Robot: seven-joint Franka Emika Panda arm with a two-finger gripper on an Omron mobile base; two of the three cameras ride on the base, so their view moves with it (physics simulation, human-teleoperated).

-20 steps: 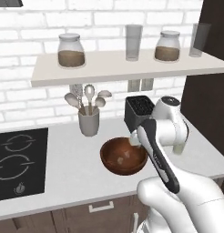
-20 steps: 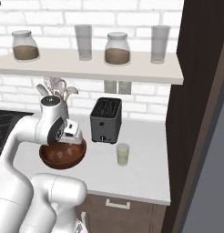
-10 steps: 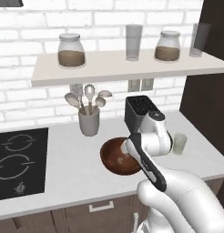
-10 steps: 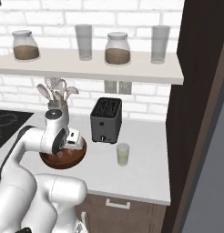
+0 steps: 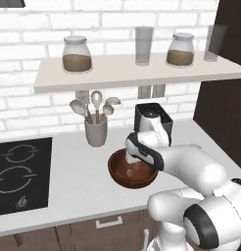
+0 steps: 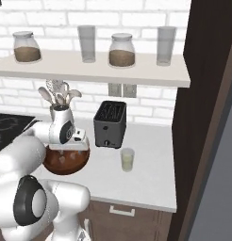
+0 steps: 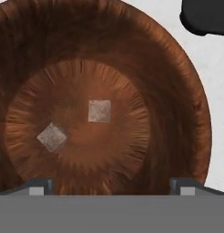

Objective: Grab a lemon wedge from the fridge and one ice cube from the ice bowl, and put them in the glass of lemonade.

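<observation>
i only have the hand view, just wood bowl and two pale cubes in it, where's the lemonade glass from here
Observer: The glass of lemonade stands on the counter, beyond the ice bowl on the side toward the tall dark cabinet, in front of the toaster.
Operator: anything in the glass already
Observer: Pale yellow-green liquid; I cannot make out a lemon wedge or ice in it at this size.
Operator: how's the hand sitting over the bowl
Observer: The gripper points down into the bowl, jaws open, holding nothing. Both ice cubes lie loose on the bowl's floor.
Operator: anything close on the other side
Observer: A grey utensil cup with spoons stands behind the bowl, toward the cooktop.
</observation>
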